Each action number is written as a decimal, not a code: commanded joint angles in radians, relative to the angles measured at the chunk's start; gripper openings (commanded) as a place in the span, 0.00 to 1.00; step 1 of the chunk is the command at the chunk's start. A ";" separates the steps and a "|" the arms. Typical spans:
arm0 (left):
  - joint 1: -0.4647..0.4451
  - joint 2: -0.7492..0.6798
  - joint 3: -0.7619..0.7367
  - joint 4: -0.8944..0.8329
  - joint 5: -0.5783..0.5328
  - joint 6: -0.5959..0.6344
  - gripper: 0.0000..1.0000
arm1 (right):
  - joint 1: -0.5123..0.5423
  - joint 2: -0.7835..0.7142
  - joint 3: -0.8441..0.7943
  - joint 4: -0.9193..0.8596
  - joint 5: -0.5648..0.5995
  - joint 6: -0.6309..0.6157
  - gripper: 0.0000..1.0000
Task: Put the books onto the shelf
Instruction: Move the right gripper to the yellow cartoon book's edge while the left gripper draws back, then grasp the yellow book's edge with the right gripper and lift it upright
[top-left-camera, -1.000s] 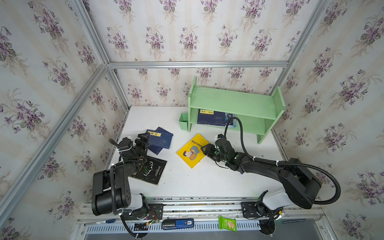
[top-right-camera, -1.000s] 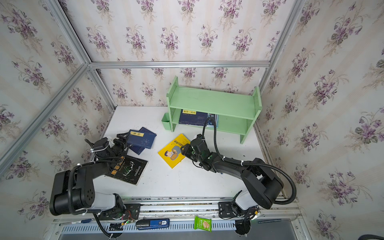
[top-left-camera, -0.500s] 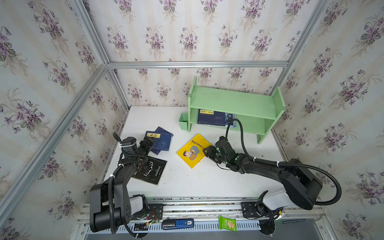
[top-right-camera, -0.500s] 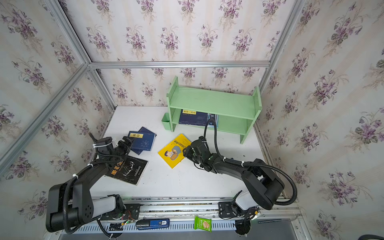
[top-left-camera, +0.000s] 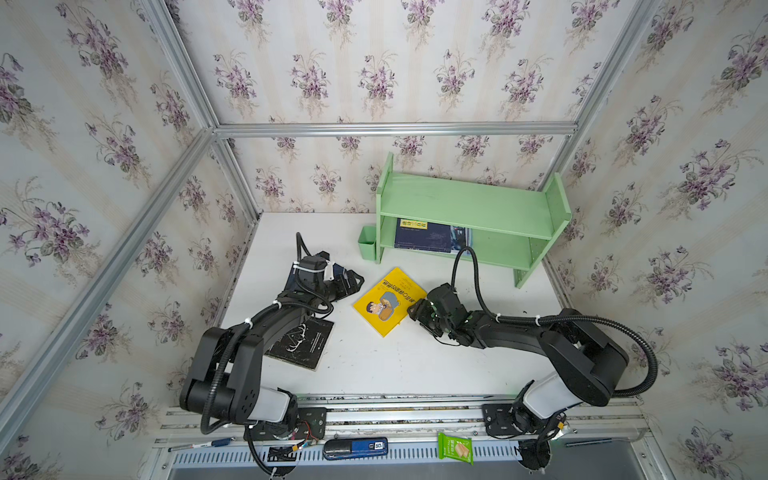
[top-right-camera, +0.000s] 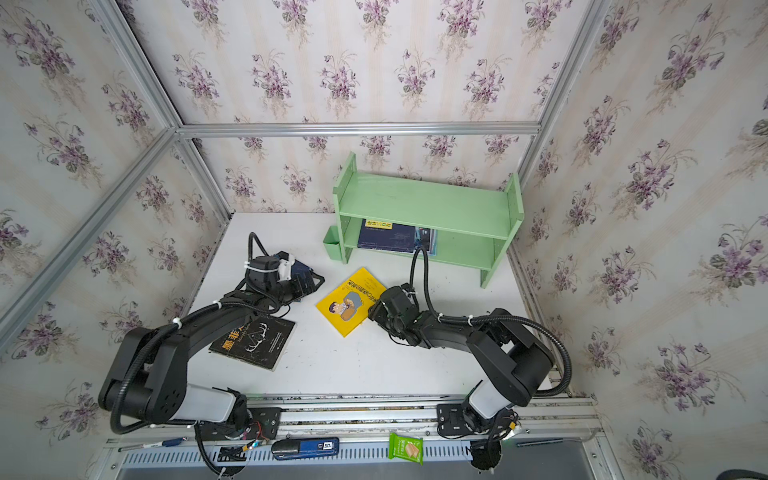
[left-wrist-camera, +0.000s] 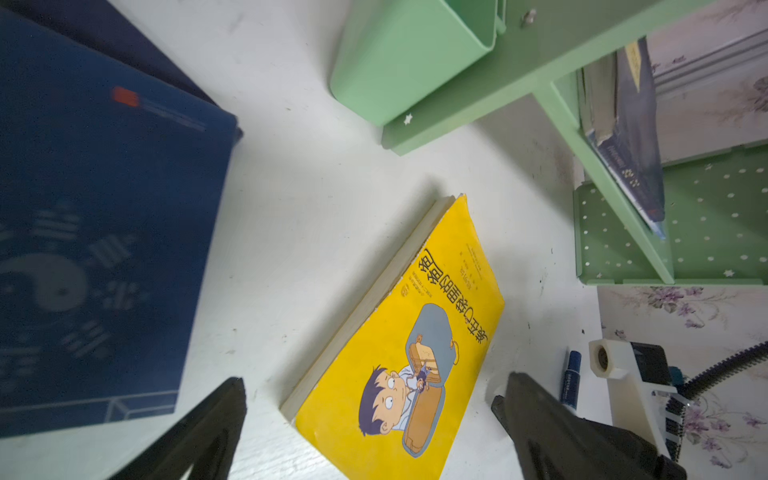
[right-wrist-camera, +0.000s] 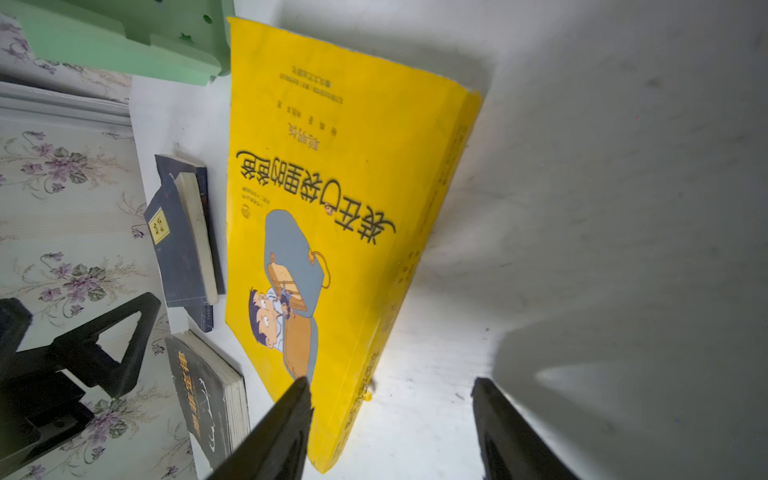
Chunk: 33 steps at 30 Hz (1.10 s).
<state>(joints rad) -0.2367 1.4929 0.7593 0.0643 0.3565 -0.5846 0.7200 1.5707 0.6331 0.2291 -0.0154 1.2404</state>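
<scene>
1. The yellow book (top-left-camera: 388, 301) is recorded lying flat on the bench (top-left-camera: 374, 365), just in front of the shelf (top-left-camera: 465, 203) and not on it.
2. One navy book (top-left-camera: 424, 237) is noted flat on the lower tier. Two more navy books (right-wrist-camera: 183, 241) and the black book (top-right-camera: 253, 340) are noted on the bench, left of the yellow one.
3. The right pincer (right-wrist-camera: 390, 386) is seen half spread with nothing held. One fingertip (right-wrist-camera: 297, 399) is placed over the yellow cover and the other past the spine, over bare bench.
4. The left pincer (left-wrist-camera: 374, 386) is seen spread wide and empty, above the navy pair.
5. The step in hand is judged to be the pickup of the yellow book. No grip is made yet.
6. For the next move, the spine edge would need to be caught or raised, since the book lies flat. Clearance under the top board should be minded on delivery.
</scene>
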 joint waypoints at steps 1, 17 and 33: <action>-0.026 0.058 0.041 0.015 -0.041 0.042 0.99 | 0.001 0.016 -0.003 0.054 0.009 0.027 0.67; -0.149 0.336 0.188 0.060 -0.041 -0.040 0.99 | 0.004 0.157 0.000 0.218 -0.079 0.104 0.79; -0.158 0.401 0.189 0.237 0.188 -0.117 0.99 | 0.004 0.244 -0.023 0.760 -0.189 0.113 0.75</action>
<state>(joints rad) -0.3851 1.8889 0.9562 0.2970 0.3874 -0.6418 0.7208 1.8065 0.5934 0.8146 -0.1379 1.3464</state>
